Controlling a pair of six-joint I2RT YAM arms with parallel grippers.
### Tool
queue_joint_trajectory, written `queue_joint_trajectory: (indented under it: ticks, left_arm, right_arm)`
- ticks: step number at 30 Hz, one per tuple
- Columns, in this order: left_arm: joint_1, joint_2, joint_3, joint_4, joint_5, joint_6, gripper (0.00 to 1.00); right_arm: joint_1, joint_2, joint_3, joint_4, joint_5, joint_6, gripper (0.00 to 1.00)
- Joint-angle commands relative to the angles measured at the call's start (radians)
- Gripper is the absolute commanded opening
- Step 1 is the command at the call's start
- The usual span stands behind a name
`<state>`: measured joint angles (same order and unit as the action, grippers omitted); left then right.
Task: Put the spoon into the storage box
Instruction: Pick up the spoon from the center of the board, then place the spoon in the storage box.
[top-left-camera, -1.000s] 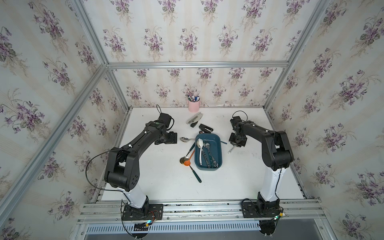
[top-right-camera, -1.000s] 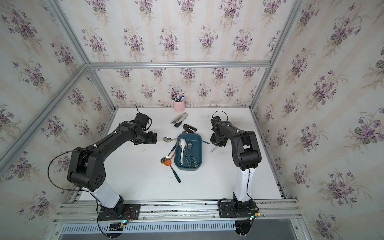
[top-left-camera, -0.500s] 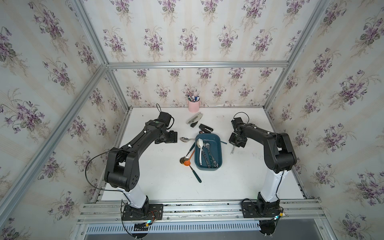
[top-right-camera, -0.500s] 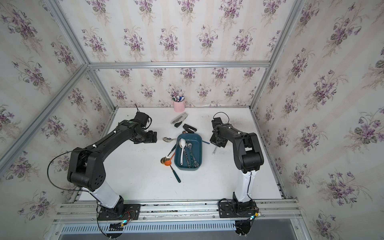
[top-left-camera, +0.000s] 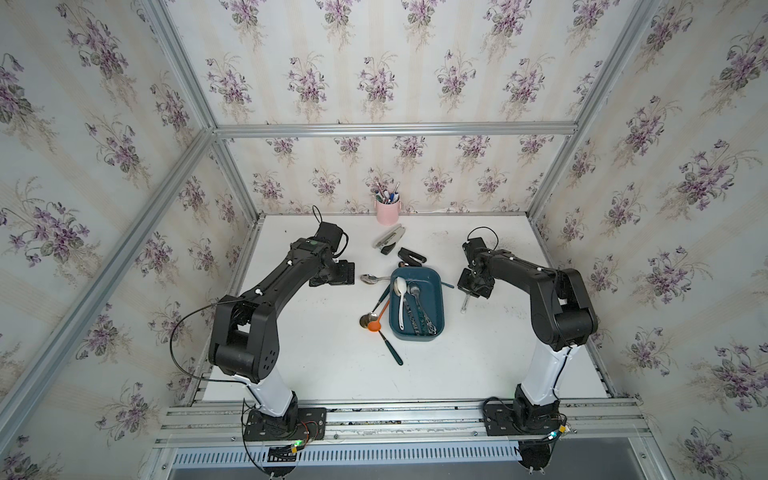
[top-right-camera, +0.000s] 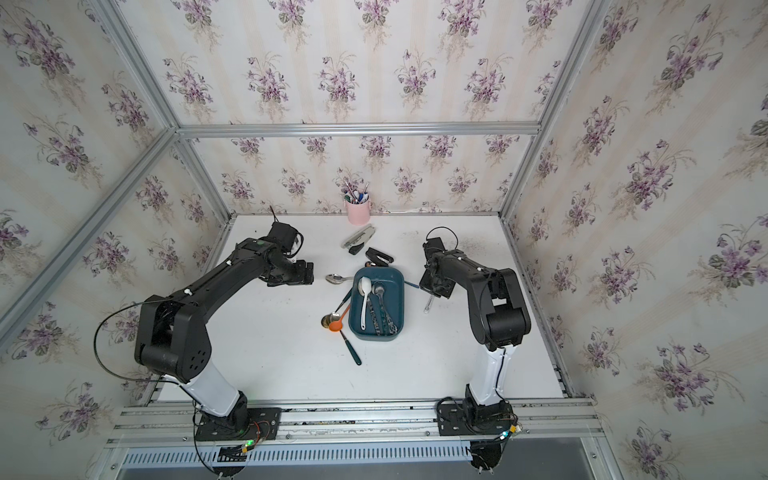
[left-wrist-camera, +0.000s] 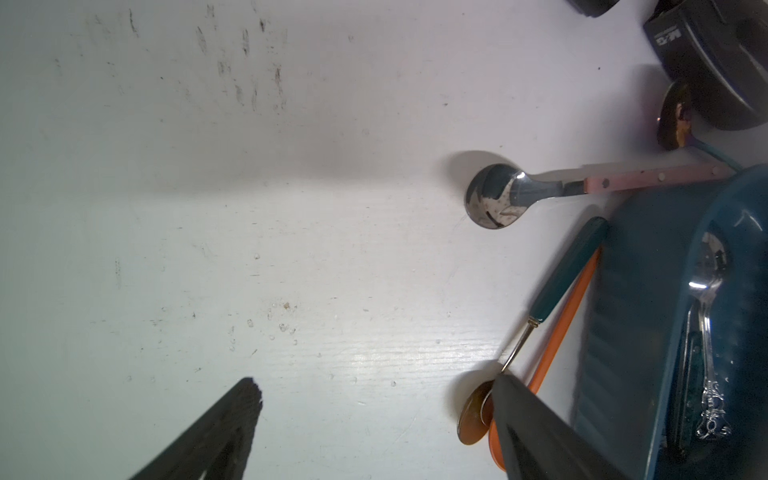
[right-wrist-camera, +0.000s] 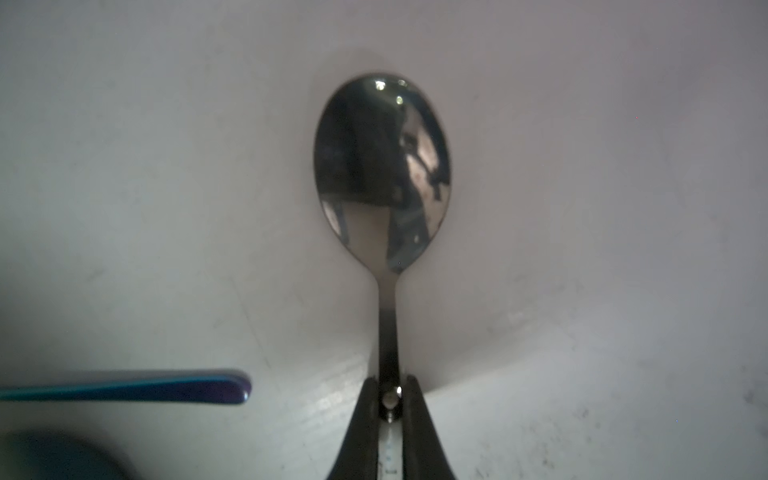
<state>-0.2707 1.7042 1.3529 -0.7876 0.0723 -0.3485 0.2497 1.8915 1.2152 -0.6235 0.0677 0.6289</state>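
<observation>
Spoon (right-wrist-camera: 382, 174) was outside the storage box (top-left-camera: 434, 291), near its right side, low at the white table (top-left-camera: 332, 353); your right gripper (right-wrist-camera: 390, 399) was clamped tight on its neck. Your left gripper (left-wrist-camera: 374, 380) hung wide open, holding nothing, above the table beside a pink-handled spoon (left-wrist-camera: 540, 191).

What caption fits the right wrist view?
Right gripper shut on the handle of a metal spoon, bowl pointing away, over the white table.

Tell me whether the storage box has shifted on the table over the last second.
No. The storage box lies just as far in front of the pink pen cup as before, in both top views.
</observation>
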Motion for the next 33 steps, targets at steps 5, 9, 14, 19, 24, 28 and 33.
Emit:
queue_joint_trajectory:
  ticks: [5, 9, 14, 19, 24, 28, 33]
  left_arm:
    - [0.0, 0.024, 0.034, -0.01, -0.004, 0.003, 0.91]
    - [0.0, 0.032, 0.038, -0.005, 0.001, 0.003, 0.91]
    - [0.0, 0.042, 0.038, 0.007, 0.033, -0.001, 0.91]
    - [0.0, 0.059, 0.042, 0.011, 0.05, -0.018, 0.91]
    - [-0.001, 0.051, 0.034, 0.014, 0.047, -0.025, 0.91]
    - [-0.002, 0.04, 0.023, 0.014, 0.046, -0.036, 0.91]
    - [-0.006, 0.03, 0.018, 0.011, 0.04, -0.041, 0.91]
  right_arm:
    - [0.035, -0.069, 0.062, -0.145, 0.044, -0.037, 0.0]
    - [0.049, -0.128, 0.107, -0.205, 0.055, -0.054, 0.0]
    - [0.091, -0.176, 0.19, -0.268, 0.07, -0.078, 0.0]
    - [0.153, -0.171, 0.29, -0.313, 0.048, -0.083, 0.0]
    - [0.247, -0.125, 0.355, -0.33, 0.014, -0.07, 0.0]
    - [0.338, -0.076, 0.368, -0.302, -0.021, -0.053, 0.0]
    - [0.398, -0.019, 0.345, -0.223, -0.084, -0.039, 0.0]
